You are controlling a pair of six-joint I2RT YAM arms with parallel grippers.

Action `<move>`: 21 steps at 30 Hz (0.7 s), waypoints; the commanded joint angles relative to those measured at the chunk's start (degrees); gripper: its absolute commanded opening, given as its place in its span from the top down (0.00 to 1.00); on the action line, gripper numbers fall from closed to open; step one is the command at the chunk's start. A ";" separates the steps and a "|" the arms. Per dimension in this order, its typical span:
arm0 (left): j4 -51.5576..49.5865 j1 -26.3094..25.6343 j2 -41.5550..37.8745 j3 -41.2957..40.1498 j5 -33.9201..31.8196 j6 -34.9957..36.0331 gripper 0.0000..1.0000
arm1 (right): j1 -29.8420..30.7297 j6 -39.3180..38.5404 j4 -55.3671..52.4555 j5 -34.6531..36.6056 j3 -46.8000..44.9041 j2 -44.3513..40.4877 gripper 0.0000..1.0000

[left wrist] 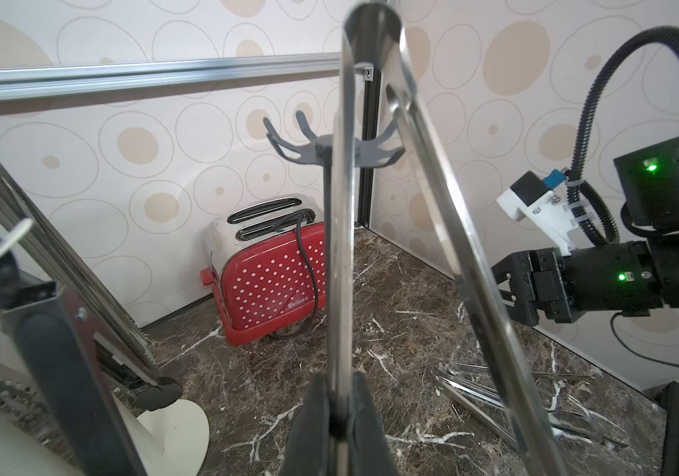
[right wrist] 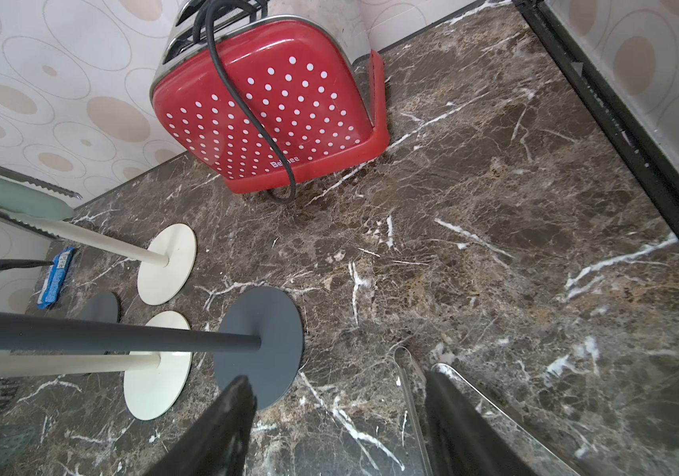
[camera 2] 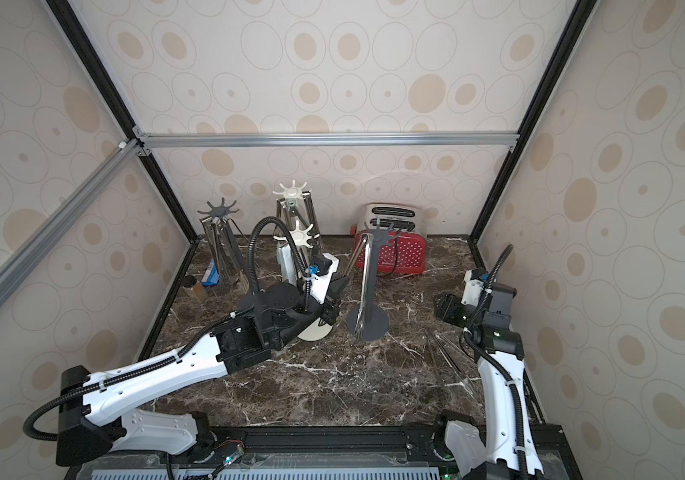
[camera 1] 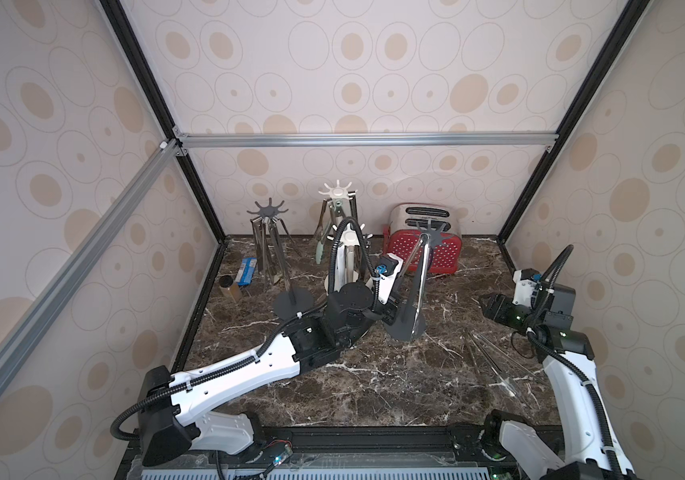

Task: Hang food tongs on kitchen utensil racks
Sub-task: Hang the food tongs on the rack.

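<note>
Left gripper (left wrist: pixel 340 412) is clamped shut on one arm of the held tongs (left wrist: pixel 342 247), gripping it low down. These steel tongs stand almost upright, bend uppermost, right beside the front dark rack (camera 1: pixel 395 330). In both top views the bend sits at the rack's crown, on its left side, but I cannot tell whether it rests on a hook. The free arm slants down over the rack's round base.

Right gripper (camera 1: pixel 484 305) hovers above the table (camera 1: pixel 374 386) near the right wall, jaws wide apart and holding nothing. Under it, loose tongs (camera 1: pixel 494 361) lie flat in a small heap on the marble, well apart from every rack.

Back dark rack (camera 1: pixel 268 212), at the rear left, carries several steel tongs on its hooks. Back cream rack (camera 1: pixel 336 192) holds more, one pair with pale green tips. Near cream rack (camera 1: pixel 351 237) stands just in front of it, partly hidden by the left arm.

Toaster (camera 1: pixel 444 257), red with white dots, sits behind the front dark rack against the rear wall. Blue packet (camera 1: pixel 247 270) and jar (camera 1: pixel 230 291) lie by the left wall.
</note>
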 commanded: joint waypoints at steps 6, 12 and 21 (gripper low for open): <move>0.45 1.02 0.41 2.89 -1.33 0.11 1.00 | -0.23 -1.10 0.51 -1.28 -0.82 0.58 0.31; 0.81 2.17 2.79 4.00 0.18 -0.68 1.00 | -0.23 -1.18 0.26 -1.21 -0.74 0.48 0.31; 1.42 2.94 3.46 3.51 0.54 -0.92 1.00 | -0.18 -1.12 0.26 -1.40 -0.79 0.83 0.31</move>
